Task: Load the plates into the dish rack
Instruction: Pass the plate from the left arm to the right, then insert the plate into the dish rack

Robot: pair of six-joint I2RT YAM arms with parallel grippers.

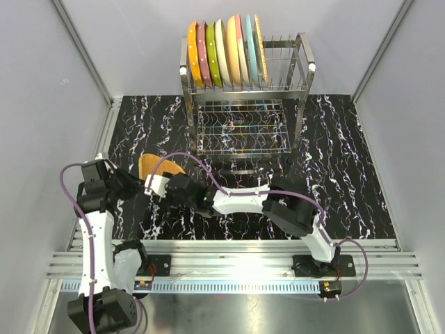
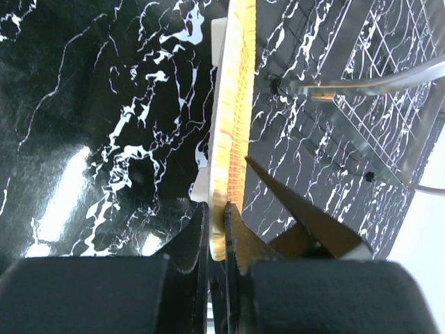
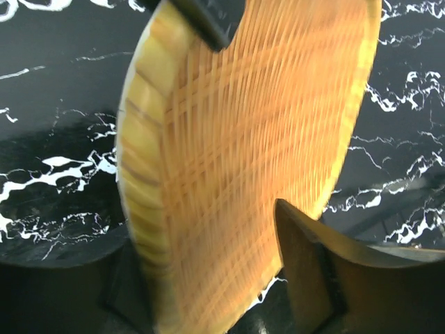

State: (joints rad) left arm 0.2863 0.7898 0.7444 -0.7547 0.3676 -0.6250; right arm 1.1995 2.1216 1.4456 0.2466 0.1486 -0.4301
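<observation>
Clenched on the rim of the tan plate [image 2: 233, 104], the jaws of the left gripper [image 2: 219, 217] press one finger against each face. The left wrist view looks straight along the plate's edge, which runs away from the fingers as a thin pale-yellow band. Seen from above, this plate is held on edge over the near left part of the black marbled table [image 1: 348, 174], near the front left leg of the rack; whether its lower rim touches the tabletop cannot be told. Its woven, basket-like pattern fills the right wrist view. Just to the plate's right, the right gripper [image 3: 208, 236] has its jaws spread, one finger on each side of the plate's rim. One finger stands in front of the patterned face and the other is mostly hidden behind the pale edge; contact with either cannot be made out. From above, the two grippers meet nose to nose at the plate. Further right, at the back of the table, stands the dish rack [image 1: 304, 69]. Its upper tier carries a tight row of upright plates [image 1: 222, 52] in orange, pink, dotted lime-green, cream, tan and light blue, packed toward the left end, with upright prongs [image 1: 281, 62] showing at the right end. Below them lies the wire grid shelf [image 1: 240, 129].
</observation>
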